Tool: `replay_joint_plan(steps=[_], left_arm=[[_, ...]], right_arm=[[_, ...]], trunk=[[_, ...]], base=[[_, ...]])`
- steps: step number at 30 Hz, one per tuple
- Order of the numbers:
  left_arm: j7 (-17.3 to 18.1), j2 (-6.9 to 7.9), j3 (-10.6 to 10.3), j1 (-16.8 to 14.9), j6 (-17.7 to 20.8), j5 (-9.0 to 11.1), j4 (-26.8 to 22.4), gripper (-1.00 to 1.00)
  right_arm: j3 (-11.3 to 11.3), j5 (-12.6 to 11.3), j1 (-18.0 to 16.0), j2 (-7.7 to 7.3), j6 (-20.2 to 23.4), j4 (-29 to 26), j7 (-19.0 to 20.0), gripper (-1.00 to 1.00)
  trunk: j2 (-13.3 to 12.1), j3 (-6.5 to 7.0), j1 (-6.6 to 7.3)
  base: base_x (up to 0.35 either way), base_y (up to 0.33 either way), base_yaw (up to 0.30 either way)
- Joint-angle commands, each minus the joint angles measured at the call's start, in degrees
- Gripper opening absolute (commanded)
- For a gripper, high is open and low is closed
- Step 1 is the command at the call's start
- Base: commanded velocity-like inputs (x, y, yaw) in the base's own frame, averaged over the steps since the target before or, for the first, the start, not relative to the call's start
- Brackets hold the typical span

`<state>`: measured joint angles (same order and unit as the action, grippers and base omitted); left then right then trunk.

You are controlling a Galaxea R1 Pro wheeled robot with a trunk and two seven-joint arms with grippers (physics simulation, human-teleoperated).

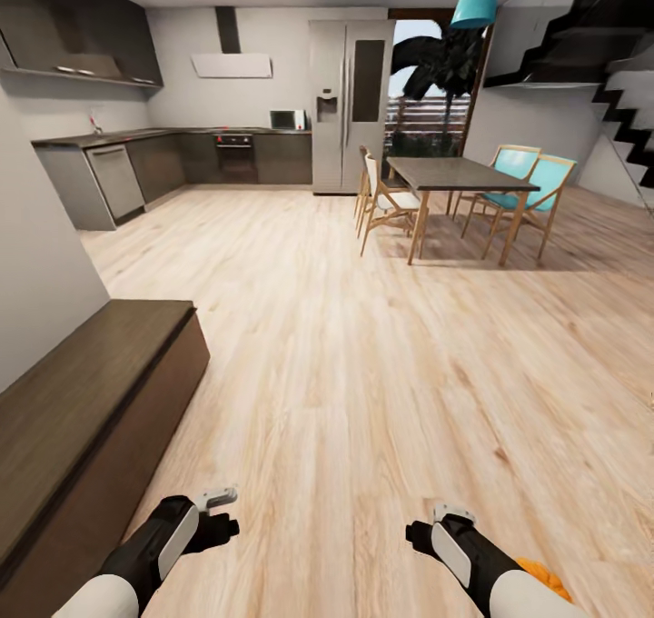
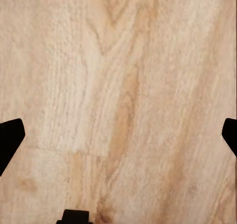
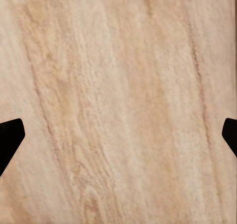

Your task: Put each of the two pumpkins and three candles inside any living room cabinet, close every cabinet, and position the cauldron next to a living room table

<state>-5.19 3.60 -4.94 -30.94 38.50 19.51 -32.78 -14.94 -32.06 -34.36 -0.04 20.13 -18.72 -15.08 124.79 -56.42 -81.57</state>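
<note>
Both arms hang low, left pincer (image 2: 118,135) and right pincer (image 3: 118,135) spread wide.

A long, low dark-brown cabinet (image 1: 86,400) stands closed along the left wall on the plank floor; an orange pumpkin (image 1: 543,571) peeks out behind the right forearm.

Light plank floor (image 1: 363,345) runs to a far kitchen: steel fridge (image 1: 350,104), dark counters (image 1: 173,136); dining table (image 1: 459,177) with chairs right.

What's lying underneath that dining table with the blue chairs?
Under the dining table there is bare plank floor and shadow. Chairs cover part of that space, so small things there cannot be ruled out.
</note>
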Motion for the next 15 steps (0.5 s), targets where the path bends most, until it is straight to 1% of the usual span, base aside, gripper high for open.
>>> replay_joint_plan(steps=[1,4,6,9,15], left_arm=[[0.00,0.00,0.01,0.00,0.00,0.00,0.00,1.00],[0.00,0.00,0.00,0.00,0.00,0.00,0.00,1.00],[0.00,0.00,-0.01,0.00,0.00,0.00,0.00,1.00],[0.00,0.00,0.02,0.00,0.00,0.00,0.00,1.00],[-0.07,0.00,-0.01,0.00,0.00,0.00,0.00,1.00]], right_arm=[[0.00,0.00,0.00,0.02,0.00,0.00,0.00,1.00],[0.00,0.03,0.00,-0.02,-0.47,0.00,0.01,1.00],[0.00,0.01,0.00,0.01,-1.62,0.03,-0.05,1.00],[0.00,0.05,0.00,0.07,-2.56,0.56,-0.11,1.00],[0.00,0.06,0.00,0.05,-2.73,0.77,-0.10,1.00]], trunk=[[0.00,0.00,0.00],[0.00,-0.01,0.00],[0.00,-0.05,0.00],[0.00,-0.08,0.00],[0.00,-0.09,0.00]], base=[[0.325,0.118,-0.286],[0.325,0.135,-0.275],[0.325,0.147,-0.147],[0.325,0.151,-0.048],[0.325,0.152,-0.007]])
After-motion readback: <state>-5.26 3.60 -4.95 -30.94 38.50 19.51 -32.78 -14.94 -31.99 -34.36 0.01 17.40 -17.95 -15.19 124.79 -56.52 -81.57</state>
